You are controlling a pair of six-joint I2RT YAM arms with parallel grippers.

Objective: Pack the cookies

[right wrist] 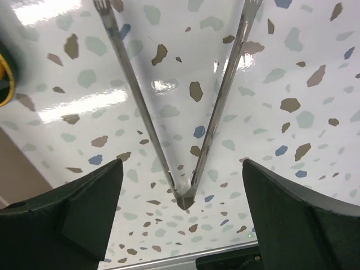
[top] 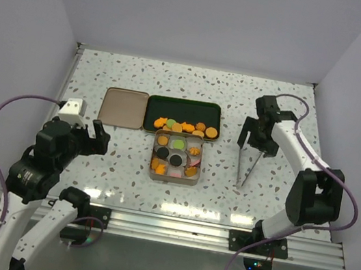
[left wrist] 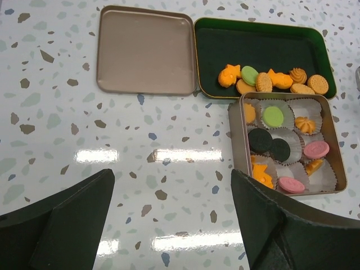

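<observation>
Top external: small orange cookies (top: 185, 127) lie in the dark green metal tray (top: 185, 107), at 12 o'clock from the tan square tin (top: 152, 154). Left wrist: left gripper (left wrist: 171, 177) gapes wide, empty. Right wrist: right gripper (right wrist: 180, 169) spreads wide above steel tongs (right wrist: 138, 107); an off-centre pinch could skid them away.

Overhead and left-wrist overlap: cookies (left wrist: 263, 82)

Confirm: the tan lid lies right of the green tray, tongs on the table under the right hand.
Not quite: the tan lid lies left of the green tray, as the top external view shows. The tongs do lie under the right hand.
</observation>
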